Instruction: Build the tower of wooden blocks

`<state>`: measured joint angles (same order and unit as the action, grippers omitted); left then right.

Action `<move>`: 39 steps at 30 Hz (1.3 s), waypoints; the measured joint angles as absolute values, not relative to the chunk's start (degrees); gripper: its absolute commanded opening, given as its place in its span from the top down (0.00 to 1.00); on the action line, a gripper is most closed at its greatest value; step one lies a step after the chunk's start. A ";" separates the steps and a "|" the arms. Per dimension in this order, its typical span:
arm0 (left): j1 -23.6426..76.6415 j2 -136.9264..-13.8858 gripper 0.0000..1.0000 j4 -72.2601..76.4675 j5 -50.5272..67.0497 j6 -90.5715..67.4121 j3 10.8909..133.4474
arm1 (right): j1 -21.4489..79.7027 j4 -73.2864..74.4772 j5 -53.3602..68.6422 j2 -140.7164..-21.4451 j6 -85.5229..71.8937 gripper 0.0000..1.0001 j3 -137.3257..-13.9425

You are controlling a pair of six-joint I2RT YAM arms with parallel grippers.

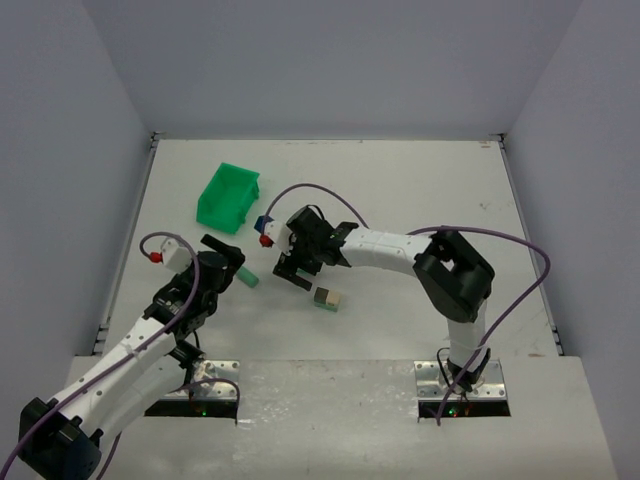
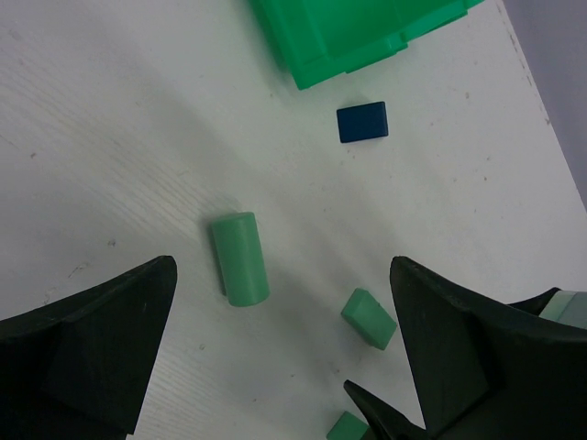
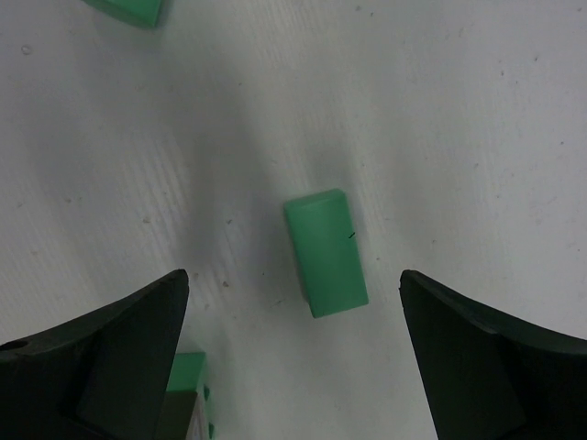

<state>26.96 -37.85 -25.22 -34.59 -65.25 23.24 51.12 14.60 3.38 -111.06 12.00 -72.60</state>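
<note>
A low stack stands; the other blocks lie loose on the white table. A pale green cylinder [image 2: 240,258] lies between my left gripper's [image 2: 282,275] open fingers, also in the top view [image 1: 248,281]. A dark blue block [image 2: 362,122] lies near the bin, also in the top view [image 1: 263,222]. A small green block [image 2: 369,318] lies by my right gripper. My right gripper [image 3: 293,275] is open above a green rectangular block [image 3: 326,252] lying flat. The green and tan stack [image 1: 327,298] sits just right of it, also at the right wrist view's lower left [image 3: 188,385]. My left gripper [image 1: 228,258] and right gripper [image 1: 295,268] hold nothing.
A large bright green plastic bin [image 1: 228,197] stands at the back left, its edge at the top of the left wrist view [image 2: 358,32]. The two grippers are close together near the table's middle. Purple cables loop over both arms.
</note>
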 measured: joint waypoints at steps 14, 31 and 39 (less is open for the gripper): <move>26.96 -40.52 0.00 -25.50 -35.76 -65.20 23.24 | 45.00 16.74 8.84 -117.95 11.93 0.44 -75.82; 26.96 -41.69 0.00 -24.60 -35.99 -64.75 23.24 | 45.59 16.75 12.25 -118.51 10.09 0.89 -77.71; 26.96 -39.39 0.00 -24.61 -35.97 -64.77 23.12 | 46.50 16.71 8.18 -103.73 4.34 0.89 -74.77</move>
<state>26.96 -39.39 -24.61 -35.97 -64.77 23.12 46.50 16.71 8.18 -103.73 4.34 -74.77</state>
